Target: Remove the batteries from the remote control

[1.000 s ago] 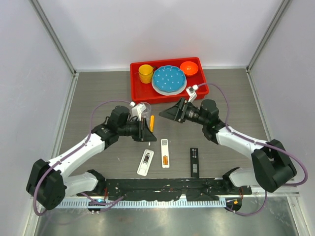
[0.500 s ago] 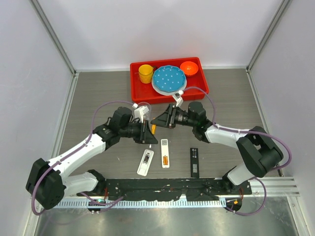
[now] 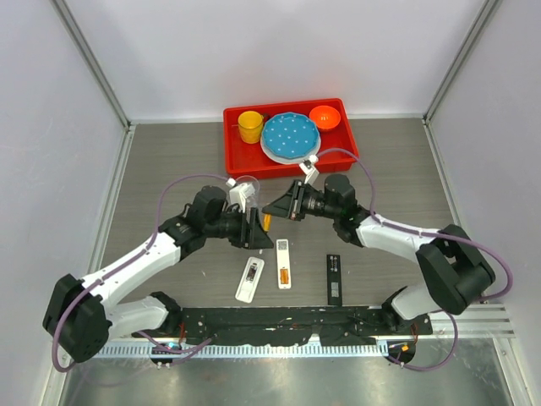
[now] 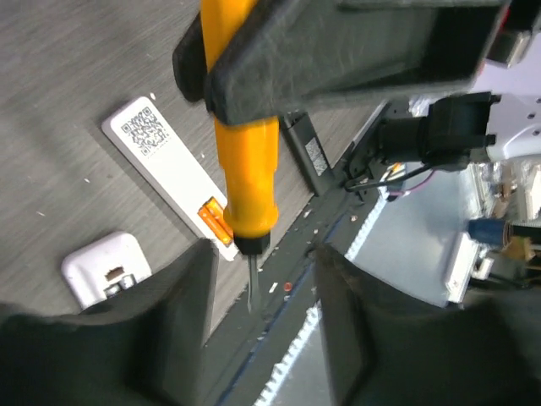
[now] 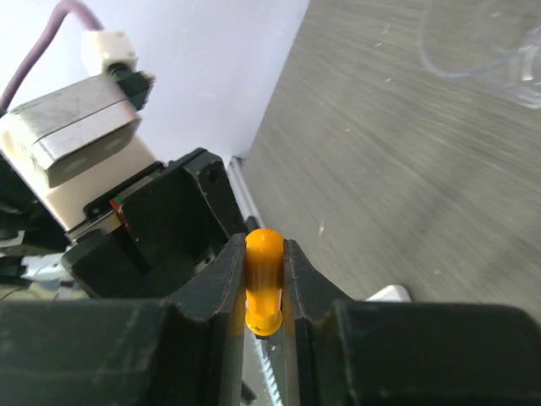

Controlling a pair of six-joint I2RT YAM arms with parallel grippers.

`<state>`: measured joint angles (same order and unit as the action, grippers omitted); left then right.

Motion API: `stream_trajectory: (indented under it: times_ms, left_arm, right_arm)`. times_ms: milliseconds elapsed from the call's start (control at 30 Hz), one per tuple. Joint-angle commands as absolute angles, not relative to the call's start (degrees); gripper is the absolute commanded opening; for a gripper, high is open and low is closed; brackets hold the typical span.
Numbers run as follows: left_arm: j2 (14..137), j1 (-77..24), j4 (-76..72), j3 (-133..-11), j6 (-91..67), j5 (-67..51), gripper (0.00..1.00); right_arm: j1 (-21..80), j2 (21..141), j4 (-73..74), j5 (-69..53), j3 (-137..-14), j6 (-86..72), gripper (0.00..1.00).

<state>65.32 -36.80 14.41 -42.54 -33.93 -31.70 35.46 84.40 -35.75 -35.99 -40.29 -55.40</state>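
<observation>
Right pincer (image 5: 263,258) pinches the screwdriver (image 4: 245,161) handle, left pincer (image 4: 260,288) spread near its tip (handover, I judge) for prying batteries (image 4: 214,222) from the remote (image 4: 156,148).

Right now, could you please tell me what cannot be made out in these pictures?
- Batteries: top view, too small to count.
- Screwdriver tip: right wrist view, hidden by right gripper.
- Left remote: left wrist view, cut off by left gripper's blurred finger.

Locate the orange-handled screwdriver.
Top view, mid-table: orange-handled screwdriver clamped in the right gripper, tip between the open fingers of the left gripper, beyond the white QR-labelled remote control.
</observation>
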Motion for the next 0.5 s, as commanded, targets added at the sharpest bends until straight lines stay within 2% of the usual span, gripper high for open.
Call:
stream_trajectory:
  times_ms: [0,67,100,167,300,467]
  left_arm:
    - [60.74,-36.83,6.43,-38.24,-36.29,-31.82,0.67]
    - [58.19,-36.74,4.14,-35.18,-38.4,-31.21,0.76]
    - [57.31,-36.74,3.78,-34.2,-38.93,-29.81,0.85]
    - [54.76,-36.74,4.39,-31.65,-40.16,-27.52,0.93]
    - [51.95,-36.74,12.28,-30.58,-39.64,-19.35,0.95]
    - [51.41,-37.88,22.84,-31.55,-38.32,-8.63,0.95]
  right_arm:
    - [35.16,78.23,-25.77,-27.52,-41.05,-46.43,0.01]
    - [35.16,75.16,-21.13,-22.71,-40.52,-44.57,0.01]
    - [35.16,74.1,-19.7,-21.2,-39.91,-42.82,0.01]
    - [35.16,70.5,-15.59,-17.68,-39.29,-41.23,0.01]
    - [35.16,64.17,-10.99,-9.34,-36.57,-38.5,0.01]
    - [35.07,57.76,-6.77,-5.45,-34.19,-37.53,0.01]
